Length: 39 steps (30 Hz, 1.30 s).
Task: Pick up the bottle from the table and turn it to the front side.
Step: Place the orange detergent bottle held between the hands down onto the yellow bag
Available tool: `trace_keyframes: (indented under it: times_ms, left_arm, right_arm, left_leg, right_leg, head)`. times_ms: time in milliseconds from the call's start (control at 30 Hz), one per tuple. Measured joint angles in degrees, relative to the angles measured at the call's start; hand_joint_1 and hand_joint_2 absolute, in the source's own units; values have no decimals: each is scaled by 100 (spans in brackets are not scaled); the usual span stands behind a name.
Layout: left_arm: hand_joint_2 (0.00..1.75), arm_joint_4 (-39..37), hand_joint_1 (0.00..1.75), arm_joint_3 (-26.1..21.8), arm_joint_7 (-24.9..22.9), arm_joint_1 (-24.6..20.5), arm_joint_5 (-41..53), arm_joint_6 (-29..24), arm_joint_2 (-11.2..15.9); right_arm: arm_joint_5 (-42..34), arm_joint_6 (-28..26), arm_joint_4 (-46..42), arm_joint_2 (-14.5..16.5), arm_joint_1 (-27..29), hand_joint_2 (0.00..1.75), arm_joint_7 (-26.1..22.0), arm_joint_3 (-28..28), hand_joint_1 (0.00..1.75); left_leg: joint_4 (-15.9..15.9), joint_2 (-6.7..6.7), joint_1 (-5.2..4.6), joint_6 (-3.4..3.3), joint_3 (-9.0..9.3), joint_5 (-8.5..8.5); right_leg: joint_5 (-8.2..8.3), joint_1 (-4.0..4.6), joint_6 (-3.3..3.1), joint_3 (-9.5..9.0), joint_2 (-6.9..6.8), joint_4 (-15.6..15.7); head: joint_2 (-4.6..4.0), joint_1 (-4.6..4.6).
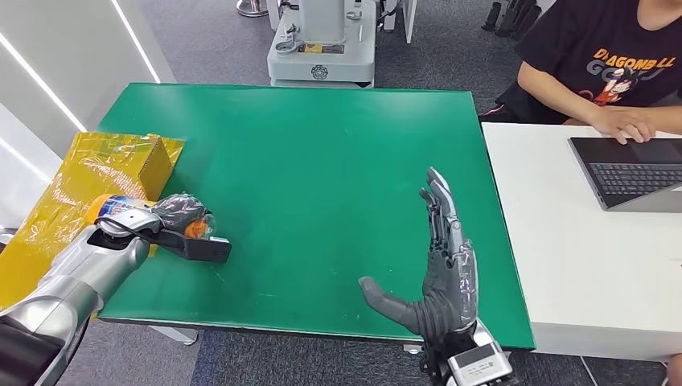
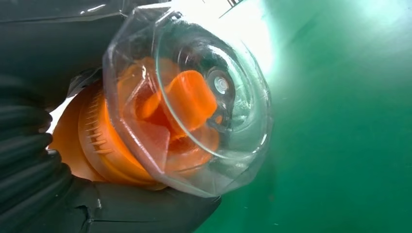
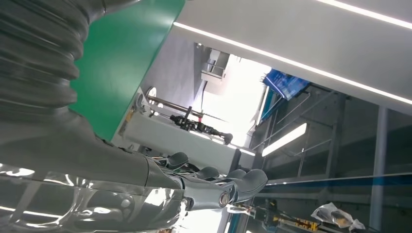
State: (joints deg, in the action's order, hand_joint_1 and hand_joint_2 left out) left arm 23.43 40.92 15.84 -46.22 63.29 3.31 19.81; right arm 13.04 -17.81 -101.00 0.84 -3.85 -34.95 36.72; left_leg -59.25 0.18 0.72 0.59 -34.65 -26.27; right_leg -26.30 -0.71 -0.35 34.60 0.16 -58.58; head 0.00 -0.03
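While the left hand (image 1: pixel 173 217) grips it, the bottle (image 1: pixel 129 211) lies on its side at the left edge of the green surface (image 1: pixel 322 177).
Bottle: orange contents, blue-and-white label, clear domed cap (image 2: pixel 194 97) over an orange spout; in the left wrist view the cap end faces the camera, just above the surface.
Left hand: fingers (image 1: pixel 181 211) wrapped around the bottle near the cap, thumb closed against it opposite the fingers.
Right hand (image 1: pixel 442 273): holds nothing, fingers straight and together, thumb spread wide; held edge-on near the front of the surface, well apart from the bottle.
Box (image 1: pixel 153 165): yellow, just behind the bottle, on a yellow sheet (image 1: pixel 72 201).
Person (image 1: pixel 611 64): seated beyond the right hand, at a white desk (image 1: pixel 563 257), one hand by a laptop (image 1: pixel 631 173).
Machine (image 1: pixel 322 40): grey, on the floor beyond the surface's far edge.
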Motion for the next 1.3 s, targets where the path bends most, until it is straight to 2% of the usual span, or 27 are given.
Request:
trace_keyframes:
  times_ms: [233, 367, 733, 1100, 1300]
  left_arm:
    - [175, -196, 175, 0, -330, 73, -55, -272, -119]
    - [175, -247, 0, 0, -559, 138, -41, -293, -160]
    - [175, -296, 0, -52, -970, 126, 33, -270, -209]
    - [175, -319, 0, -204, -969, 183, 46, -444, -230]
    - [175, -319, 0, -440, -837, 316, -63, -863, -191]
  right_arm:
    - [-29, -61, 29, 49, -118, 175, 72, 84, 0]
    - [-74, -84, 70, 75, -170, 175, 75, 99, 0]
    - [-167, -215, 208, 84, -288, 175, 90, 223, 0]
    - [-172, -308, 238, 84, -273, 175, 87, 230, 0]
    - [-174, -308, 238, 84, -264, 175, 87, 230, 0]
  left_leg:
    - [0, 0, 0, 0, 1, 0]
    - [0, -1, 0, 0, 0, 0]
    - [2, -4, 0, 0, 12, 0]
    - [2, -4, 0, 2, 17, 2]
    - [2, -2, 0, 2, 17, 1]
  right_leg:
    - [0, 0, 0, -1, 0, -1]
    - [0, 0, 0, -1, -1, -2]
    - [0, 0, 0, -13, -5, -4]
    - [0, 0, -1, -16, -5, -8]
    - [0, 0, -1, -15, -3, -8]
  head:
    - [0, 1]
    - [0, 1]
    - [0, 1]
    - [0, 1]
    - [0, 1]
